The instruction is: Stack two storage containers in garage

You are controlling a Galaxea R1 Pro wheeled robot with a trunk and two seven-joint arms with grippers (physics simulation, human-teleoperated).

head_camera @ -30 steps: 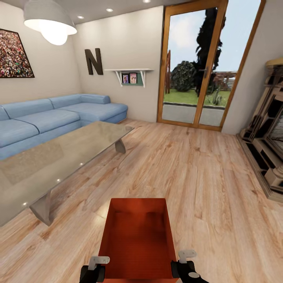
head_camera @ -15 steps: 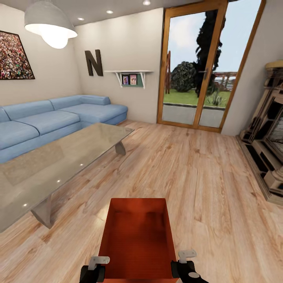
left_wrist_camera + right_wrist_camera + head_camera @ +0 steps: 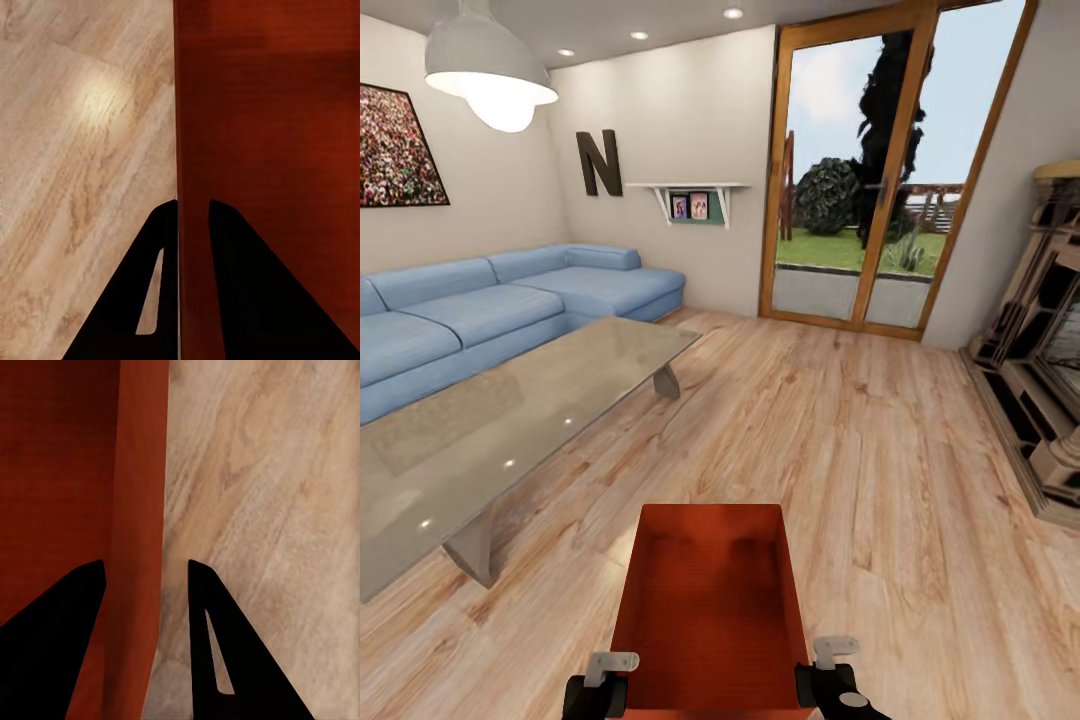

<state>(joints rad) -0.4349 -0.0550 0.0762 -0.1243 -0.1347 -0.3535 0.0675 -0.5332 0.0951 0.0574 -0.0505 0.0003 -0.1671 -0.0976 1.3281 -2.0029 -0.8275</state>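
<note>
One red-orange open-top storage container (image 3: 710, 600) hangs low in front of me in the living room, above the light wood planks (image 3: 880, 440). At its left wall is my left gripper (image 3: 605, 672), and my right gripper (image 3: 826, 655) is at its right wall. In the left wrist view the two dark fingers pinch the thin wall of the container (image 3: 270, 150), so the left gripper (image 3: 193, 204) is shut on it. The right wrist view shows the right gripper (image 3: 145, 564) straddling the other wall of the container (image 3: 142, 472). The bin is empty inside.
A low glass table (image 3: 510, 410) stands to the left, with a blue sectional sofa (image 3: 480, 310) behind it. A carved beige fireplace (image 3: 1050, 380) lines the right wall. A wood-framed glass door (image 3: 870, 170) to a garden is straight ahead. Bare plank floor runs between table and fireplace.
The whole view has shifted slightly, as from a small camera move. The container and both grippers keep the same place in the picture.
</note>
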